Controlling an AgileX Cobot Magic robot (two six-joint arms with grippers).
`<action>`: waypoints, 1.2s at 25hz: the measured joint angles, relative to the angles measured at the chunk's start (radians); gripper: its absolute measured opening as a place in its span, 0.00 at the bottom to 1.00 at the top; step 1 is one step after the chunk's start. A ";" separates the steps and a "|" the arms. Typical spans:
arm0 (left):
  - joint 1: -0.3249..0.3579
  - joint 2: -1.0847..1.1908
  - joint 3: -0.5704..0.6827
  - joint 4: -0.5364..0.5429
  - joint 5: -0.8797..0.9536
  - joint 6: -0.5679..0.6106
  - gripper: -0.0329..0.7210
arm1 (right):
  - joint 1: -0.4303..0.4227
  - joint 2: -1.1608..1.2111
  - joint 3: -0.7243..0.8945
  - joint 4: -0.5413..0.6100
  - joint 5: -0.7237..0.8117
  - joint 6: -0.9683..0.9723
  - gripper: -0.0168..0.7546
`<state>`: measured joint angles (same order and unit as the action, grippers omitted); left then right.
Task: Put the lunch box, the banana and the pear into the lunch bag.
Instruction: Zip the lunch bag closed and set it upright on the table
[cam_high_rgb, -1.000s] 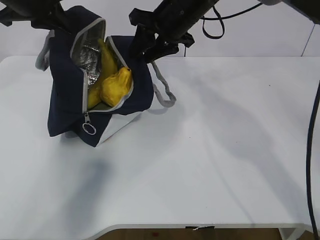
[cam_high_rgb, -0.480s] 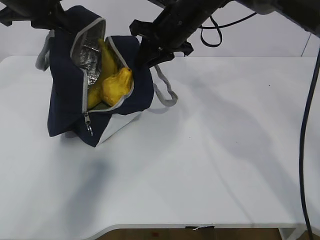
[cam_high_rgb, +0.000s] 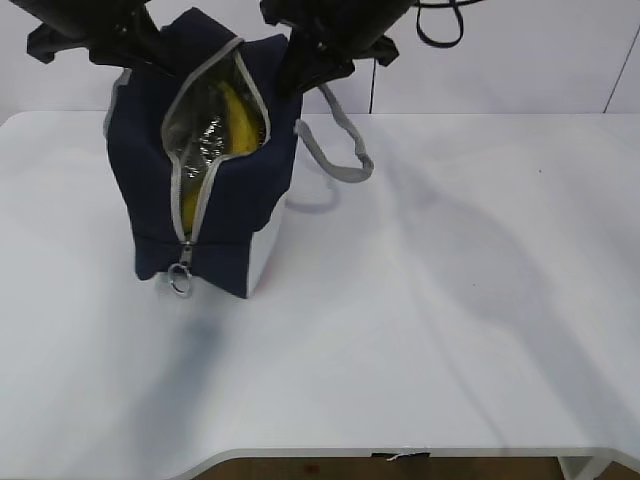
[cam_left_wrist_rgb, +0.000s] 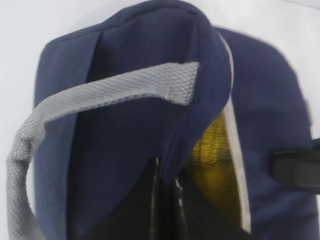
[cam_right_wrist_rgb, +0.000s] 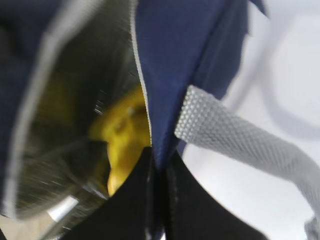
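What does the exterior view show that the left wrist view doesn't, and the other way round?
Only the exterior view shows the zipper ring pull and the table's front edge. Only the left wrist view shows, close up, the left gripper shut on the navy rim beside a grey strap handle. Both show the lunch bag open, with yellow fruit inside.

Inside the lunch bag (cam_high_rgb: 215, 190), a good length of banana (cam_high_rgb: 238, 118) shows, with more yellow fruit lower down. Both arms are cropped at the top edge, and the right wrist view is blurred.
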<state>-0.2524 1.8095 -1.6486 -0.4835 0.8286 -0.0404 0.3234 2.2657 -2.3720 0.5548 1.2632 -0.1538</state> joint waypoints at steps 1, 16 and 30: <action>-0.014 0.000 0.000 -0.007 0.002 0.007 0.04 | 0.000 -0.024 0.000 -0.011 0.006 0.007 0.03; -0.211 -0.014 0.000 -0.014 -0.019 0.018 0.04 | -0.004 -0.189 0.224 -0.212 0.017 0.055 0.03; -0.333 -0.014 0.000 -0.016 -0.084 -0.026 0.04 | -0.020 -0.395 0.423 -0.301 0.007 0.034 0.03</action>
<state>-0.5858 1.7957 -1.6486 -0.4992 0.7448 -0.0669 0.3029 1.8705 -1.9487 0.2541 1.2705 -0.1198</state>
